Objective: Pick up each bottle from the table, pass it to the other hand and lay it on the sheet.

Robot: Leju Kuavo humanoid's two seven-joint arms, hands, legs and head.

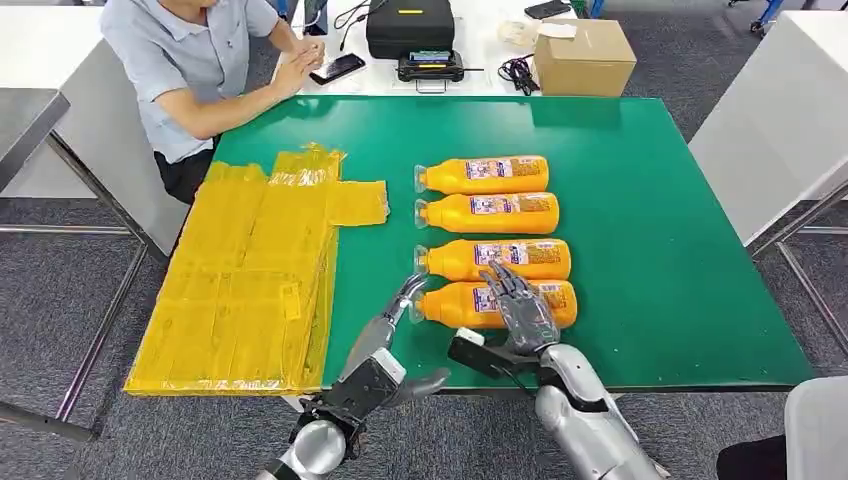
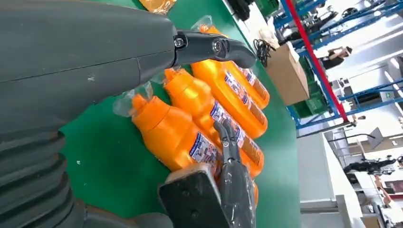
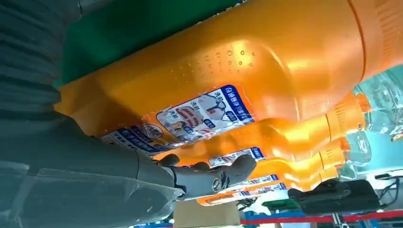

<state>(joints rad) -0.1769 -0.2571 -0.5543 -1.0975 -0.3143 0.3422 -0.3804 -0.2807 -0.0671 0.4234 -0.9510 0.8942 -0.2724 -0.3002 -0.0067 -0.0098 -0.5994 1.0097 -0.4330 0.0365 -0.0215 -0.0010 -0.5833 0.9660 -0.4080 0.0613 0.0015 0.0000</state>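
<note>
Four orange bottles lie on their sides in a column on the green table [image 1: 640, 250], caps pointing toward the yellow sheet [image 1: 250, 280] spread over the table's left part. The sheet is well apart from the bottles, with bare green between them.

My right hand [image 1: 520, 305] lies over the nearest bottle [image 1: 500, 304], fingers stretched flat across its label and reaching toward the second bottle [image 1: 495, 259]. From my right wrist the orange body sits right against my palm, thumb [image 3: 209, 176] curved beside it, but I cannot tell whether I am truly gripping it or only resting on top; the bottle looks flat on the table.

My left hand [image 1: 385, 345] hangs near the table's front edge, just beside the cap end of that same bottle. Its fingers [image 1: 408, 295] are stretched out and apart, holding nothing, the tips close to the clear cap [image 1: 418, 305]. From my left wrist I see a finger [image 2: 214, 47] extended above the row of bottles, with my right hand lying on the nearest one.

The third bottle [image 1: 488, 212] and the far bottle [image 1: 483, 175] lie untouched beyond.

A person [image 1: 200, 60] sits at the far left corner, hands together on a white table. There too are a black case [image 1: 410, 25], a phone [image 1: 337, 68] and a cardboard box [image 1: 585, 58].
</note>
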